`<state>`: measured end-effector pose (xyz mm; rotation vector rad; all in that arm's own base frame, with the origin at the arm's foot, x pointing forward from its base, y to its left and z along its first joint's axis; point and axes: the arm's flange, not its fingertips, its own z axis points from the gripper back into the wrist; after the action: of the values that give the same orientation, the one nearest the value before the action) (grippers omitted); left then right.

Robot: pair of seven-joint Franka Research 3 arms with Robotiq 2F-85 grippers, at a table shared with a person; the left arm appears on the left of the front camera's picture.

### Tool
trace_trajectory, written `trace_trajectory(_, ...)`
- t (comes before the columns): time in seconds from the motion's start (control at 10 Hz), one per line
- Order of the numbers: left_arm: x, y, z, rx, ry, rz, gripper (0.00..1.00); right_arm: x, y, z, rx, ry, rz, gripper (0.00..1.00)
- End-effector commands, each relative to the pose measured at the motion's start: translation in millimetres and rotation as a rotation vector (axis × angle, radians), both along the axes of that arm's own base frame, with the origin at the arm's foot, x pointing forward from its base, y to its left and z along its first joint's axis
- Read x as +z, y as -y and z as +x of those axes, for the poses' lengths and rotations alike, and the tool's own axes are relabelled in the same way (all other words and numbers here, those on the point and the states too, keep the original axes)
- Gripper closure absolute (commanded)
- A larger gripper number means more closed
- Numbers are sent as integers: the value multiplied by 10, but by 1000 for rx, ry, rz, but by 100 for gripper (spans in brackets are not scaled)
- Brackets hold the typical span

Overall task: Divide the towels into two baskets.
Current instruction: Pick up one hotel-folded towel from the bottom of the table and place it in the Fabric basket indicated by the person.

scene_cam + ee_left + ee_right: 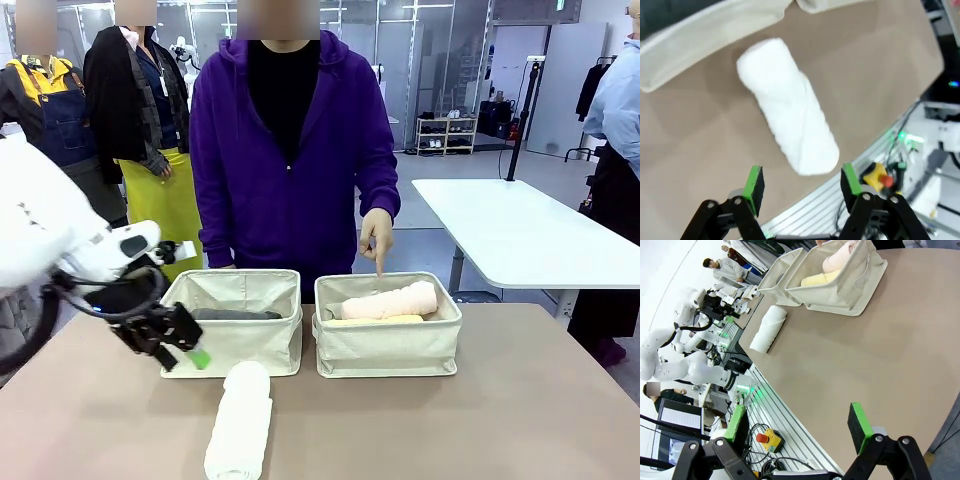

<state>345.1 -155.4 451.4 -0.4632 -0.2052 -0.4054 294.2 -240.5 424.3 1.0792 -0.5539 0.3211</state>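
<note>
Front view: the left gripper [178,345] hangs open and empty just left of the white towel [240,420], which lies in front of the left basket [235,335]. The right gripper [800,427] is open too. A shallow pinch could unroll the towel.

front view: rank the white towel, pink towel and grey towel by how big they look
1. white towel, though it lies nearest the camera, so that helps.
2. pink towel, lying in the right basket.
3. grey towel, mostly hidden by the left basket wall, so its true size is unsure.
</note>
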Motion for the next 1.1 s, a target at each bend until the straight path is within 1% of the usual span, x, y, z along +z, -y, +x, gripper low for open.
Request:
trace_trajectory(0.0, -206, 327, 70, 104, 39, 29, 22, 39, -21, -21, -11, -3, 16, 0)
trace_trajectory(0.1, -299, 458, 76, 92, -12, 50, 22, 39, -21, -21, -11, -3, 16, 0)
trace_trajectory(0.2, -375, 576, 73, 101, -11, 89, 22, 39, -21, -21, -11, -3, 16, 0)
trace_trajectory(0.3, -384, 629, 67, 96, 3, 78, 22, 39, -21, -21, -11, -3, 16, 0)
trace_trajectory(0.4, -321, 493, 38, 77, -7, 47, 22, 39, -21, -21, -11, -3, 16, 0)
trace_trajectory(0.8, -321, 493, 38, 77, -7, 47, 22, 39, -21, -21, -11, -3, 16, 0)
trace_trajectory(0.9, -351, 505, 71, 92, -12, 42, 22, 39, -21, -21, -11, -3, 16, 0)
trace_trajectory(1.0, -340, 610, 76, 242, -10, 133, 22, 39, -21, -21, -11, -3, 16, 0)
